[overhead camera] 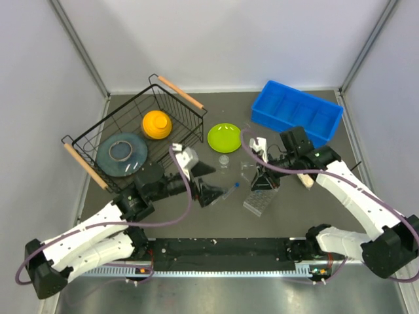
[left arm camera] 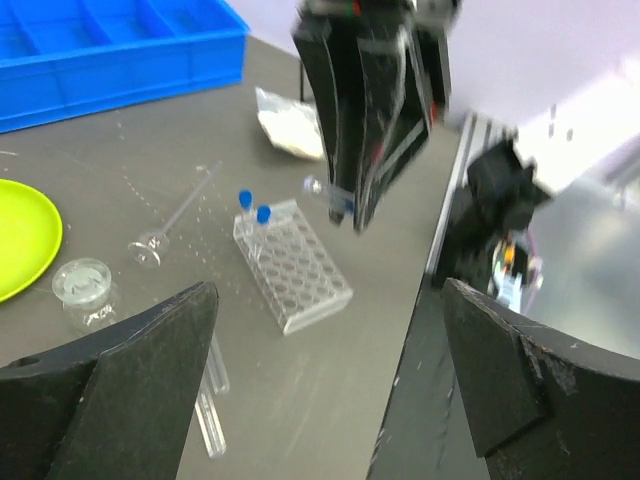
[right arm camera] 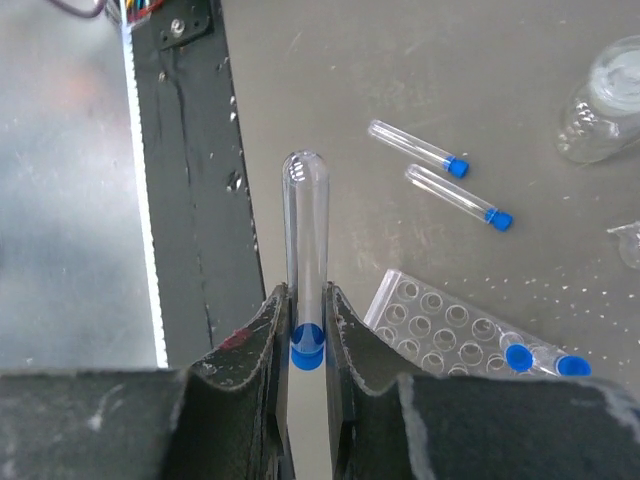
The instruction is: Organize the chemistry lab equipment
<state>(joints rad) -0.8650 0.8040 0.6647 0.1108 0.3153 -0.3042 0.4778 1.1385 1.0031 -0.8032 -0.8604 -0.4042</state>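
Racking tubes — right gripper (right arm camera: 306, 330) pinches tube (right arm camera: 305, 230) by its cap, rack (right arm camera: 432, 312) just below; next needs handing over to the left gripper. Left gripper (left arm camera: 328, 300) wide open, empty.

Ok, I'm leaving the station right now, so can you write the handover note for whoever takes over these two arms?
Left gripper: open, empty, hovering to the left of the grid rack.
Right gripper: shut on a blue-capped tube, gripped at its cap end, close beside the rack.
Done: two capped tubes stand at one end of the rack.
Left: seat the held tube. Two loose tubes lie on the table near the left gripper. The small clear cup and the white-filled packet also sit unsorted on the table.
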